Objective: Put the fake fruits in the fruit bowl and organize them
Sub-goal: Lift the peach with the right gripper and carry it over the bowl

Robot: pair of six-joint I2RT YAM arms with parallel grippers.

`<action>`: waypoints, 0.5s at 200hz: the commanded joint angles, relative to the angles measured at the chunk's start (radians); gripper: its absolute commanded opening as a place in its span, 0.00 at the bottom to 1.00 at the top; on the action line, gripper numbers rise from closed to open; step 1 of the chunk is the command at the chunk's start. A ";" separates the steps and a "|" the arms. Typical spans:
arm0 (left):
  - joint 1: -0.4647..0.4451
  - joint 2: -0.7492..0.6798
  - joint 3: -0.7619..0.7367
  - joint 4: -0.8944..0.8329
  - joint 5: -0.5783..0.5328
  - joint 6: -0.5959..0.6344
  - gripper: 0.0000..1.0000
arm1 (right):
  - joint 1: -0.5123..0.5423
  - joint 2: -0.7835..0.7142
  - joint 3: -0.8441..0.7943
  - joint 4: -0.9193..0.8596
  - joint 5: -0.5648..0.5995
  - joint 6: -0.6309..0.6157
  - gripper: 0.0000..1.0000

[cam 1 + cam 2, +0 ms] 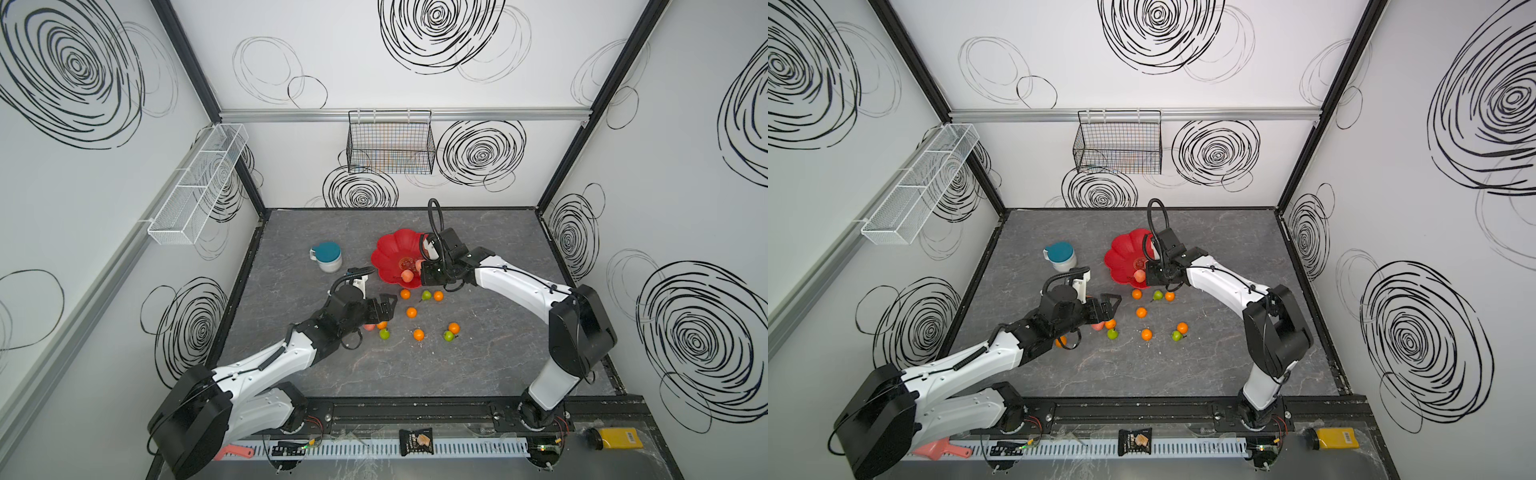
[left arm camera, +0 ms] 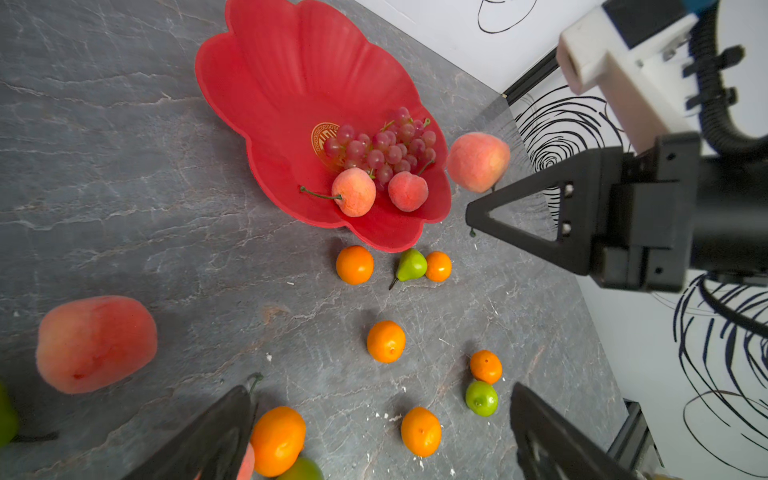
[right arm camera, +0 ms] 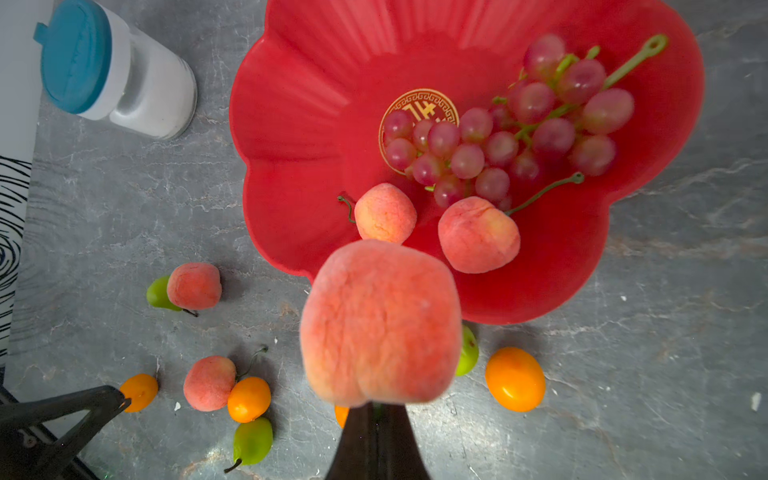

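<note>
The red fruit bowl [image 1: 388,245] [image 2: 232,83] [image 3: 291,166] holds a grape bunch [image 2: 382,145] [image 3: 498,137] and two peaches [image 2: 354,192] [image 3: 478,235]. My right gripper [image 3: 376,409] [image 1: 424,270] hangs above the bowl's near rim, shut on the stem end of a third peach [image 3: 380,324] [image 2: 478,162]. My left gripper [image 2: 380,390] [image 1: 388,305] is open with nothing between its fingers, low over the loose fruit. In front of the bowl the table carries several oranges [image 1: 411,312] [image 2: 385,340], pears [image 1: 448,336] [image 2: 411,264] and peaches [image 2: 95,343] [image 3: 194,286].
A white mug with a teal lid [image 1: 327,257] [image 3: 116,75] stands left of the bowl. A black wire basket [image 1: 390,143] hangs on the back wall and a white mesh basket [image 1: 199,183] on the left wall. One orange [image 1: 1060,341] lies under the left arm.
</note>
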 commanded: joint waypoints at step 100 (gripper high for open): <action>0.042 0.086 0.052 0.118 0.042 0.024 0.99 | -0.045 0.199 0.111 0.000 -0.038 -0.017 0.00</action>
